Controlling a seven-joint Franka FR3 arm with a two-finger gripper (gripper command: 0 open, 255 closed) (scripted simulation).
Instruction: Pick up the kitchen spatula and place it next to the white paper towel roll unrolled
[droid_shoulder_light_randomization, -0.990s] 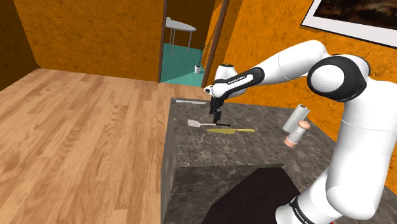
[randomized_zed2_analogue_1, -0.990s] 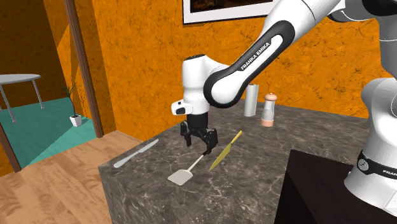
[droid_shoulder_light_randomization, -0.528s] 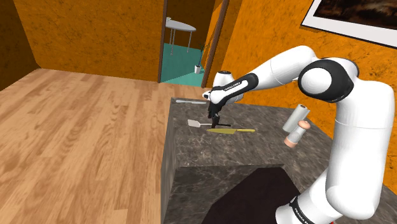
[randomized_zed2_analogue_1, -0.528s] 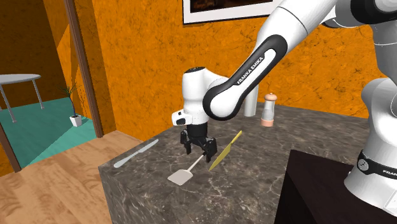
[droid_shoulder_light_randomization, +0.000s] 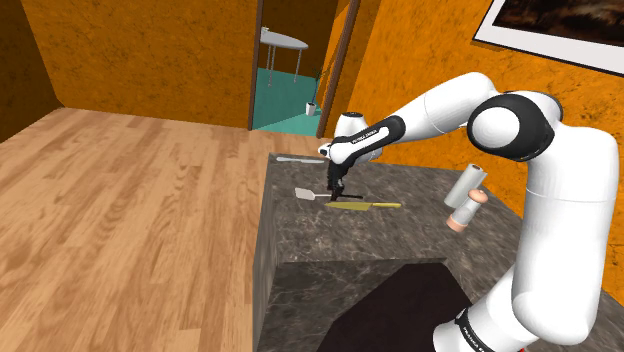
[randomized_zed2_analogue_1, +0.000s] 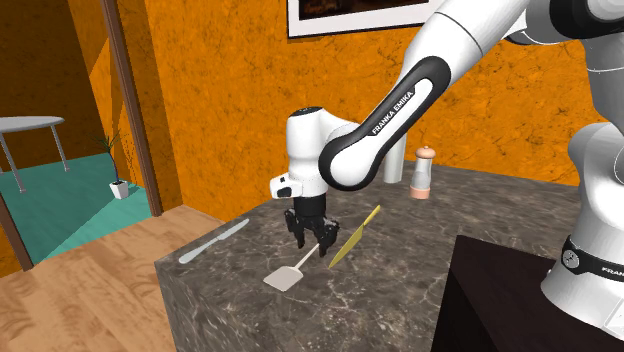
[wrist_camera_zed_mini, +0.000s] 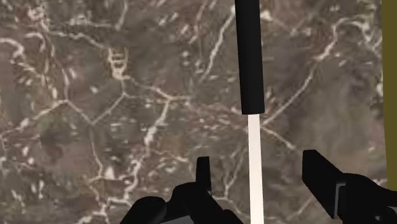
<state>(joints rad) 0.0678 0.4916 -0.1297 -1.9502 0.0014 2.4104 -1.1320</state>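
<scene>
The spatula (droid_shoulder_light_randomization: 306, 193) lies flat on the dark marble counter (droid_shoulder_light_randomization: 400, 245), its pale blade towards the counter's edge and its black handle pointing inward. In the second exterior view the blade of the spatula (randomized_zed2_analogue_1: 283, 277) sits near the front corner. My gripper (droid_shoulder_light_randomization: 337, 191) hangs low over the shaft, pointing down. In the wrist view the gripper (wrist_camera_zed_mini: 257, 167) is open, one finger on each side of the thin white shaft of the spatula (wrist_camera_zed_mini: 249, 57), neither touching it. The paper towel roll (droid_shoulder_light_randomization: 467, 183) is a pale cylinder at the counter's far side, also seen as the roll (randomized_zed2_analogue_1: 395, 158) by the orange wall.
A yellow knife (droid_shoulder_light_randomization: 366, 205) lies close beside the spatula's handle, and a grey table knife (droid_shoulder_light_randomization: 298, 160) rests near the counter's corner. A peach pepper mill (droid_shoulder_light_randomization: 463, 214) stands against the roll. The dark stand (droid_shoulder_light_randomization: 390, 310) fills the near side. Wooden floor lies beyond the counter's edge.
The gripper has come down closer to the spatula's shaft, and the arm's elbow has swung lower. The spatula and the other things have not moved.
</scene>
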